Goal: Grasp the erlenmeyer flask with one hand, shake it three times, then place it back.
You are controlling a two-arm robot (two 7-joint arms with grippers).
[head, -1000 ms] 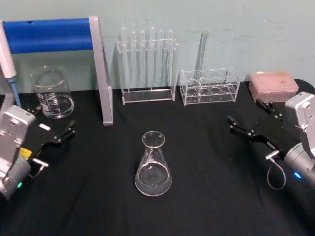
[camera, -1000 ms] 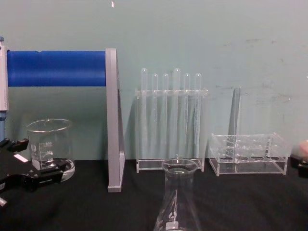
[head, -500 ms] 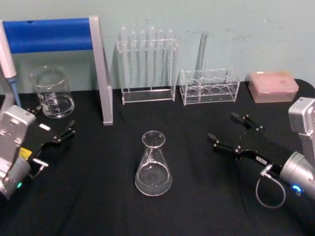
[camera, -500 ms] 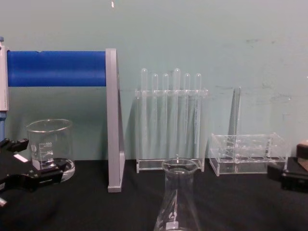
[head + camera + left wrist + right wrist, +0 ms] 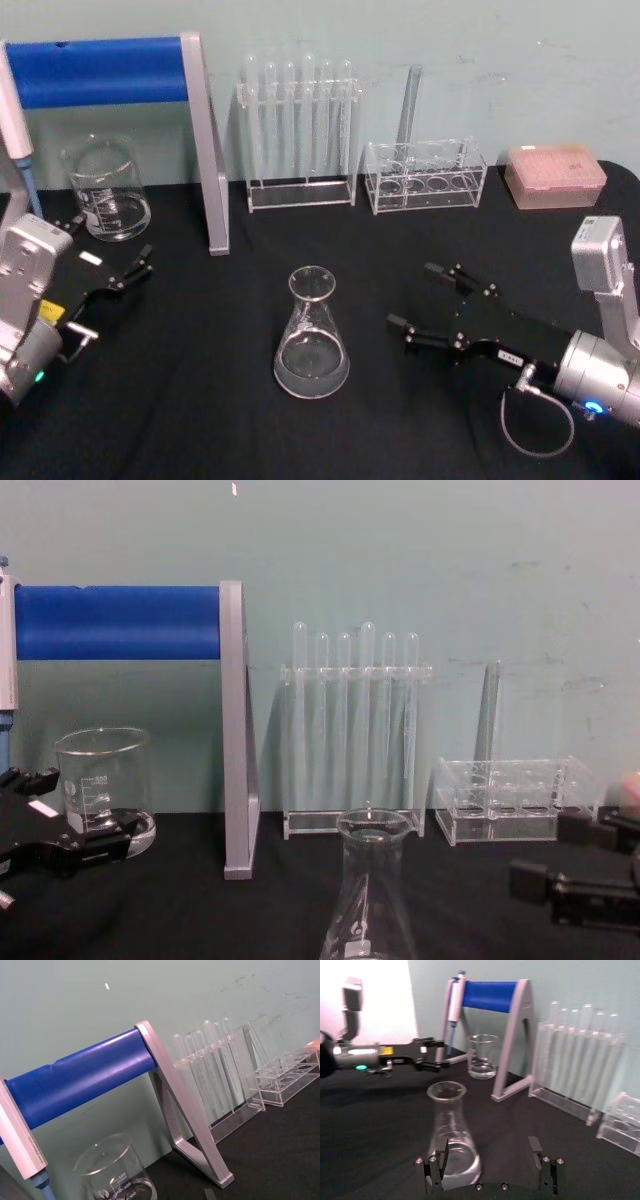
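1. The right hand (image 5: 419, 298) hovers low over the worktop (image 5: 200, 420). Its fingers are spread wide and grip nothing, and the gap faces the flask (image 5: 311, 335).
2. The flask stands upright mid-worktop, near that hand on its left and not touching it.
3. The left hand (image 5: 105, 252) sits parked at the left, near the beaker (image 5: 105, 190), fingers apart and empty.
4. Judging by this, only the reach is under way. The grasp, three shakes and the return are all left.
5. The beaker's scale shows 400 and 300 in the left wrist view. The flask's white marks and the right hand's label are too small to read.
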